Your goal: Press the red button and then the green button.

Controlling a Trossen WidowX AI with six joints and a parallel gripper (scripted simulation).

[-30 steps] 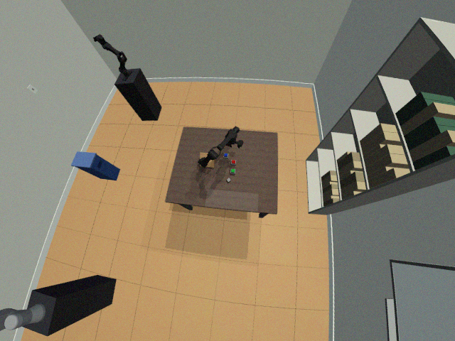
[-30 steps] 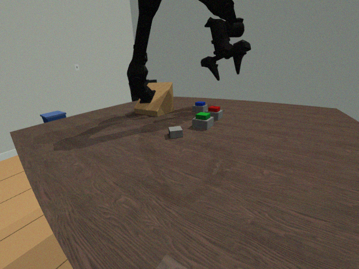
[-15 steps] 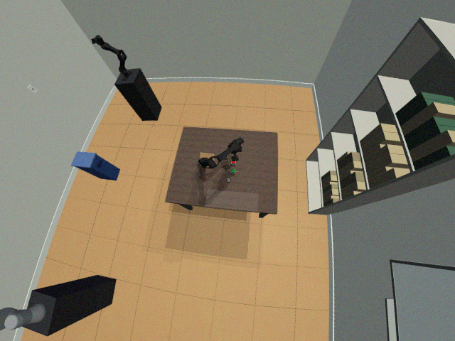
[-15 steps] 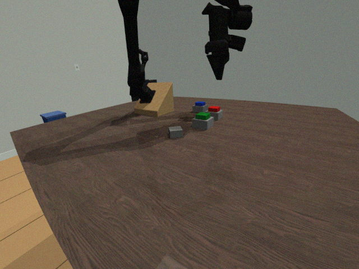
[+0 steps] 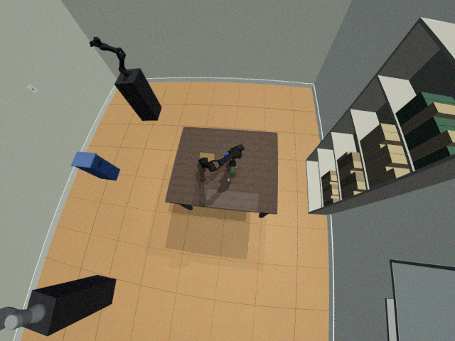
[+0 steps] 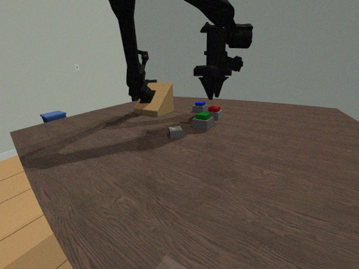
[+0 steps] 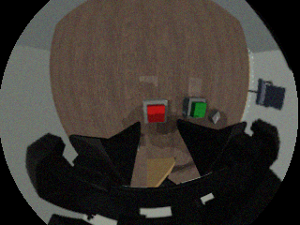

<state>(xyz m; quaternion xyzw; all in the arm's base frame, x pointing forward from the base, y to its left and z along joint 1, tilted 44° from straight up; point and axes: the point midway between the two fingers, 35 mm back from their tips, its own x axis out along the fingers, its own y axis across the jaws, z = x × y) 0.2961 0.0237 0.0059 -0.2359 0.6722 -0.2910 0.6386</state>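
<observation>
From above, arm sits mid-table (image 5: 257, 146), claw tiny, green button (image 5: 232, 170) just beside it. Side view: claw (image 6: 213, 93) hangs above red button (image 6: 214, 109), apart, tips down. Wrist view: red button (image 7: 157, 112) between partly open, empty fingers; green button to its right.

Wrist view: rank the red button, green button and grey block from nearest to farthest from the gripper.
1. Red button, centred just ahead of the gripper.
2. Green button, off to the right.
3. Grey block, farther right, beyond the green button.
</observation>
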